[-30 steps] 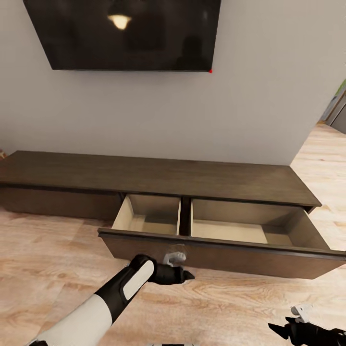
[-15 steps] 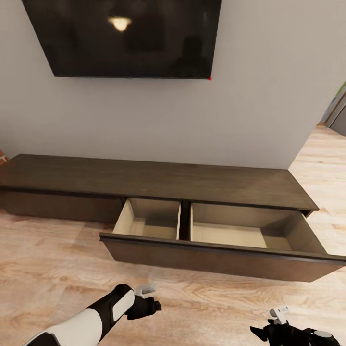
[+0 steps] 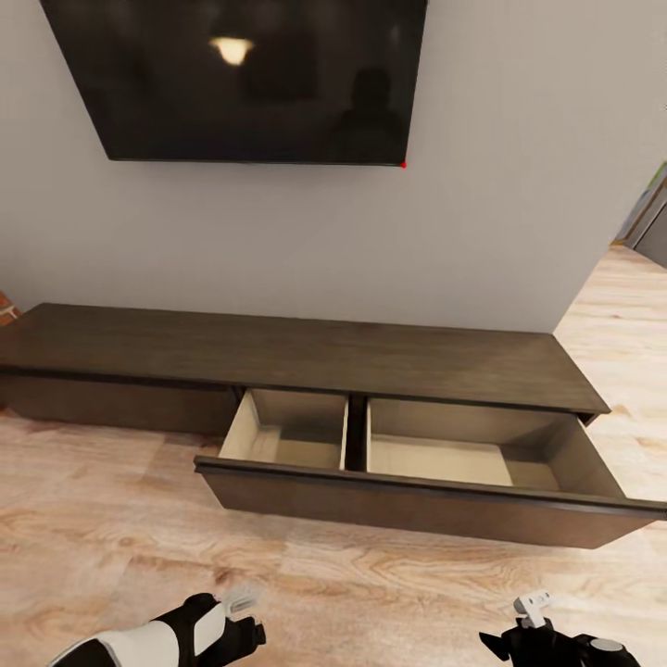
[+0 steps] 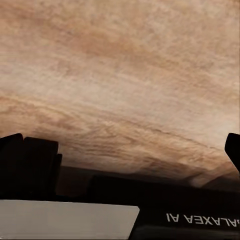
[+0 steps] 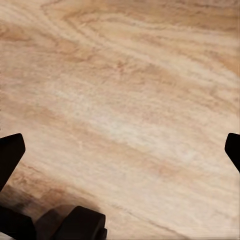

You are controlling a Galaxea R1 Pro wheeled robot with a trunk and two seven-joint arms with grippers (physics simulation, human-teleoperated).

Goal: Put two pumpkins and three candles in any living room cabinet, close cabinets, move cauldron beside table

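Below the long low dark-brown wooden cabinet [image 3: 306,357], whose pale-lined drawer [image 3: 417,477] stands pulled out, the left gripper [image 3: 243,622] has drawn back from the drawer front. Both it and the right gripper [image 3: 519,630] hang spread, empty, over light wood-grain floor [image 3: 102,519]. Above the cabinet, a black wall-mounted television [image 3: 236,79] hangs on the grey wall [image 3: 519,185].

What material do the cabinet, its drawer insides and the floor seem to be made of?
The cabinet looks like dark-brown wood with a matte finish: faint grain streaks run along its top. The drawer insides look like pale beige board, smooth and plain. The floor looks like light wood planks, with clear swirling grain and a slight sheen.
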